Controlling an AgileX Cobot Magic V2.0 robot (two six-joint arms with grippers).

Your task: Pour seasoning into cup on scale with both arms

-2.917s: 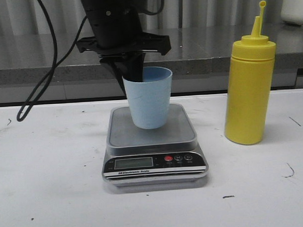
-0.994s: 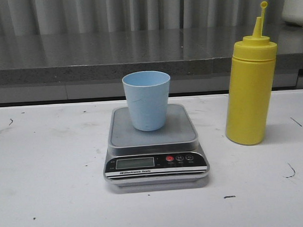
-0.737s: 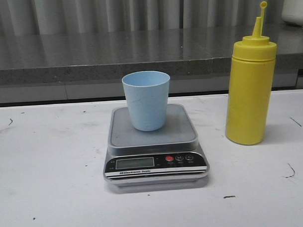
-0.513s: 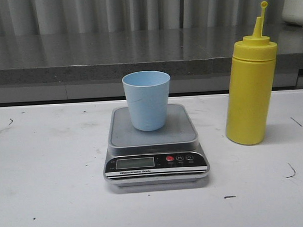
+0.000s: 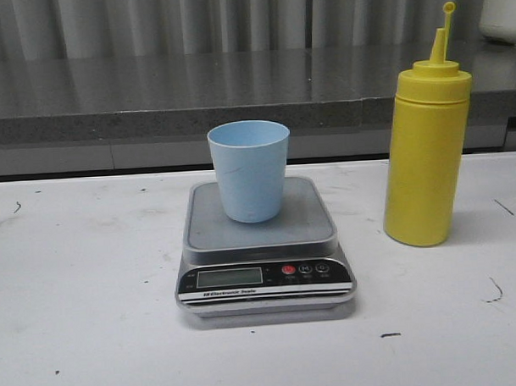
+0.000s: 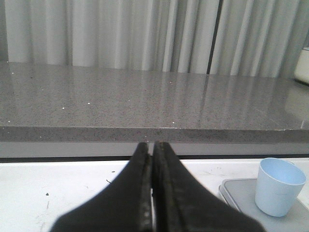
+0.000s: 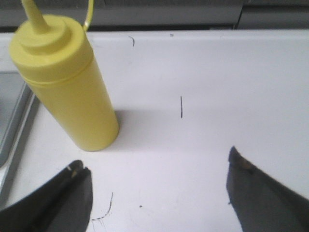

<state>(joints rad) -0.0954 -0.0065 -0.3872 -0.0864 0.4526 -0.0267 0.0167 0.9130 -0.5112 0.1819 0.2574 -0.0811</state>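
Note:
The pale blue cup [image 5: 249, 169] stands upright on the steel platform of the silver-grey scale [image 5: 262, 269] at the table's middle. To its right the tall yellow seasoning bottle [image 5: 427, 145] stands upright on the white table. No arm shows in the front view. In the left wrist view my left gripper [image 6: 151, 145] is shut with nothing in it, and the cup [image 6: 279, 186] and the scale [image 6: 241, 198] sit off to one side. In the right wrist view my right gripper [image 7: 155, 166] is wide open above bare table, near the seasoning bottle [image 7: 67, 82] but apart from it.
A grey stone ledge [image 5: 237, 88] runs behind the table with curtains behind it. A white container [image 5: 502, 11] stands at the ledge's far right. The white table [image 5: 83, 275] carries a few small dark marks.
The left arm, which stood behind the cup at the scale 2.9 s ago, has withdrawn out of the front view. The cup stays on the scale. Nothing in the front view has moved in the last second.

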